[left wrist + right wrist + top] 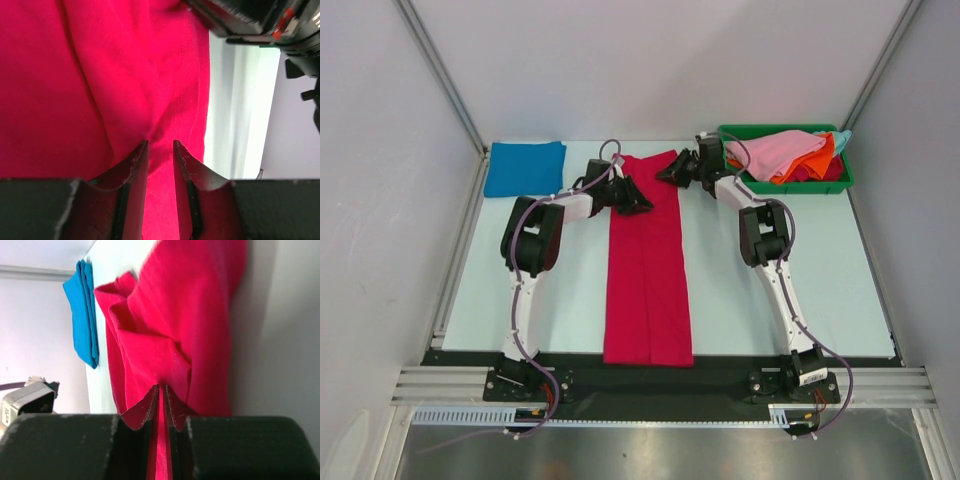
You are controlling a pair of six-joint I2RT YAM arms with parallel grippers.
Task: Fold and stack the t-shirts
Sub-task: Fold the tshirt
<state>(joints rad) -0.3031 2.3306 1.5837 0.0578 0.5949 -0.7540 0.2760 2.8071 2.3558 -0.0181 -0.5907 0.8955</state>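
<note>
The crimson t-shirt [647,290] lies folded into a long narrow strip down the middle of the table. Both grippers are at its far end. My left gripper [642,202] is partly open over its cloth, about midway across the strip; in the left wrist view the crimson t-shirt [100,75] lies beneath the parted fingertips of the left gripper [160,144]. My right gripper [664,176] pinches the far right corner, and in its wrist view the right gripper [161,386] is shut on a thin fold of the crimson t-shirt [175,315], lifted and wrinkled.
A folded blue t-shirt [525,167] lies at the far left corner, and the blue t-shirt [82,310] also shows in the right wrist view. At the far right a green bin [845,182] holds pink [775,152], orange [813,163] and light blue t-shirts. The right arm [260,20] hangs close to the left gripper.
</note>
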